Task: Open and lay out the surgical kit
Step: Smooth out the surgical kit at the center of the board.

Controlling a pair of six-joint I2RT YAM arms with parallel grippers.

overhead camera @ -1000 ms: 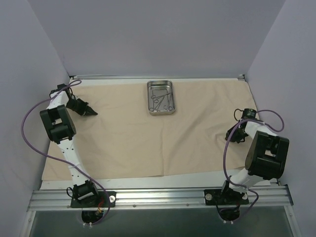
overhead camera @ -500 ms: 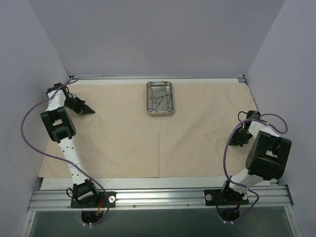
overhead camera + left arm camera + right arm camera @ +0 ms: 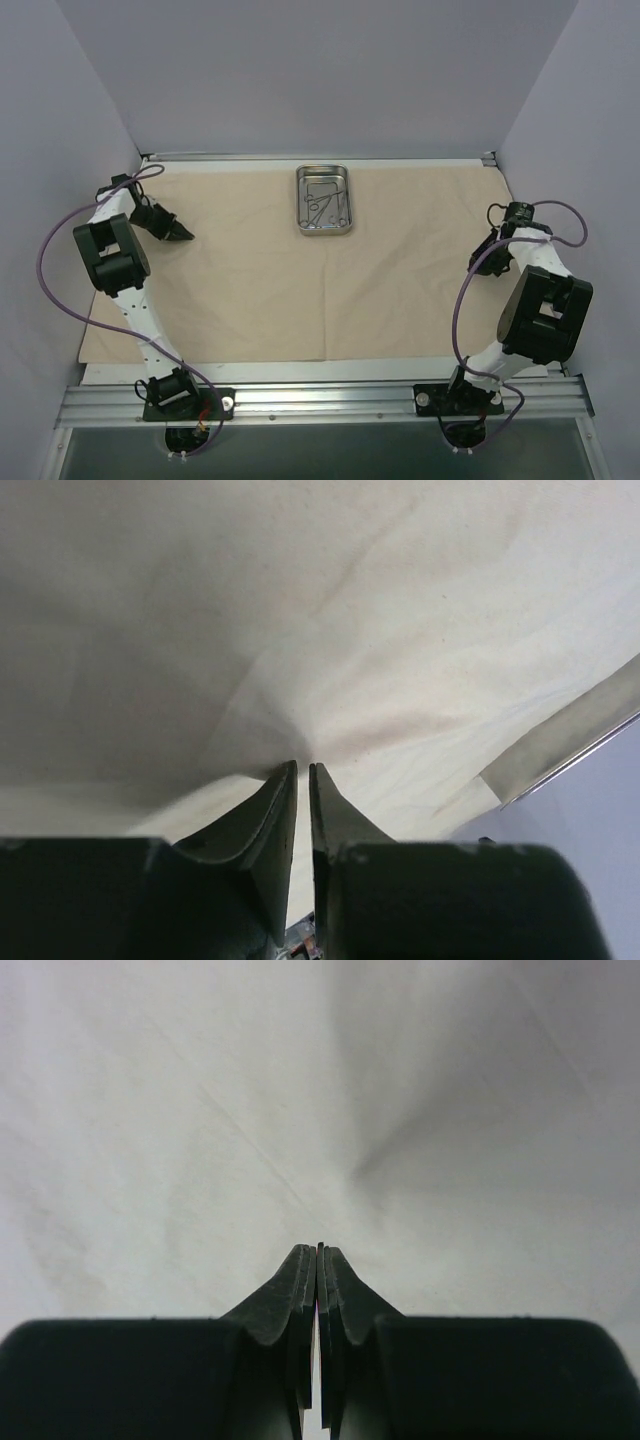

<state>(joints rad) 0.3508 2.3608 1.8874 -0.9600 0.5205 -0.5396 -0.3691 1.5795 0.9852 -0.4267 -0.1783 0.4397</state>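
Observation:
The beige cloth wrap (image 3: 300,290) lies spread over the table. The small steel tray (image 3: 300,200) stands on it at the back centre, with thin ring-handled instruments (image 3: 322,204) inside. My left gripper (image 3: 182,232) is at the cloth's left side. In the left wrist view it (image 3: 303,766) is shut on a pinch of cloth (image 3: 330,630), with creases running to its tips. My right gripper (image 3: 479,265) is at the cloth's right side. In the right wrist view it (image 3: 319,1249) is shut with its tips on the cloth (image 3: 200,1140), which puckers just ahead.
Grey walls close in the table on the left, back and right. An aluminium rail (image 3: 320,400) runs along the near edge with both arm bases on it. Purple cables (image 3: 45,270) loop beside each arm. A bare strip of table (image 3: 380,365) shows before the cloth.
The right gripper shifted slightly outward and back, the left one slightly toward the front. The cloth's near left corner and near right edge have spread further out, and the tray has slid slightly left with it.

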